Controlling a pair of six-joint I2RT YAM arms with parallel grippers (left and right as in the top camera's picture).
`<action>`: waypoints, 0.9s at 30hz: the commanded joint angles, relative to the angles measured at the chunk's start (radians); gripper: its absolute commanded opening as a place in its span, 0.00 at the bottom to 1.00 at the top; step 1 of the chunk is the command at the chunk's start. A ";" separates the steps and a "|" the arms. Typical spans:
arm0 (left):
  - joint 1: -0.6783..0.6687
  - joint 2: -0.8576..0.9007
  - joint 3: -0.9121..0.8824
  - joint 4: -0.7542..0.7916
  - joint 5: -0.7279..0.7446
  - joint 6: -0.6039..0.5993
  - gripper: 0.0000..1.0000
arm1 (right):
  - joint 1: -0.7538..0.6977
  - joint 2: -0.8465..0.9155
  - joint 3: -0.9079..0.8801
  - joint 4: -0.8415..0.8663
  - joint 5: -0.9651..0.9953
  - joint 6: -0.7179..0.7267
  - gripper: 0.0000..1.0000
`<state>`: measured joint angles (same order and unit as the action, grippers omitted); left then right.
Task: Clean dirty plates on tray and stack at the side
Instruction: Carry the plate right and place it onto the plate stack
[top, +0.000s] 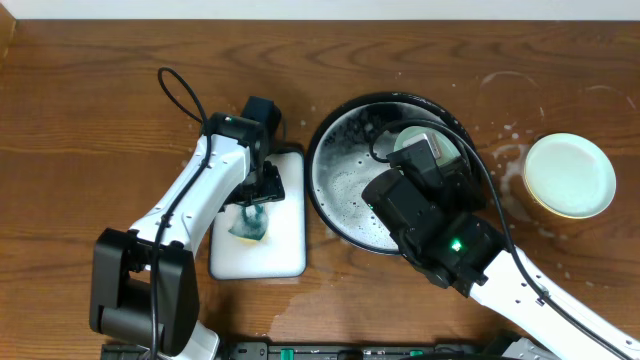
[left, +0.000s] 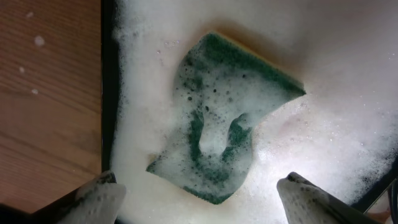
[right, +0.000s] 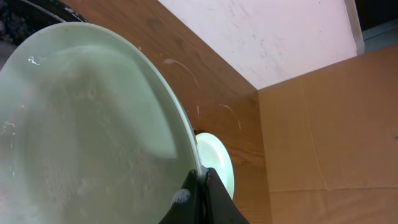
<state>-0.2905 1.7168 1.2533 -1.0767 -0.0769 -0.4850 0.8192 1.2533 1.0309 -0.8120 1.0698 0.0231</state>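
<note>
**Right gripper** (right: 200, 185): the jaws are pinching shut on the rim of a pale mint plate (right: 87, 130). In the wrist view the plate is filling the left half of the frame. It is standing tilted on edge, with suds clinging to its face.

In the overhead view this plate is sitting over the upper right part of the black tray (top: 313, 165). The wrist is hiding most of the plate there. The right arm (top: 450, 240) is covering the tray's lower right rim, and foam is lying across the tray floor on the left.

A side plate (top: 570, 175) is lying flat on the table (top: 90, 120) at the right of the frame, well apart from the tray. A yellowish edge is showing under its lower rim, and wet marks are ringing the wood beside it. Cardboard (right: 329, 130) and a pale wall (right: 267, 31) are closing off the far side.

**Left gripper** (left: 199, 190): the jaws are standing wide open and holding nothing. The foam-coated fingers (left: 93, 202) are hanging above a green sponge (left: 227, 146) without touching it. The sponge is lying buckled in suds on the white sponge tray (top: 290, 255), just left of the black tray.
</note>
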 joint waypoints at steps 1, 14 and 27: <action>0.004 -0.001 -0.001 -0.006 -0.001 0.006 0.86 | -0.009 -0.011 0.005 0.000 0.025 0.028 0.01; 0.004 -0.001 -0.001 -0.006 -0.001 0.006 0.86 | -0.056 -0.011 0.005 -0.002 -0.124 0.166 0.01; 0.004 -0.001 -0.001 -0.006 -0.001 0.006 0.86 | -0.930 -0.012 0.005 0.026 -1.195 0.321 0.01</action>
<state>-0.2905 1.7168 1.2533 -1.0760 -0.0776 -0.4850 0.0631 1.2533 1.0309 -0.7914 0.2127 0.3031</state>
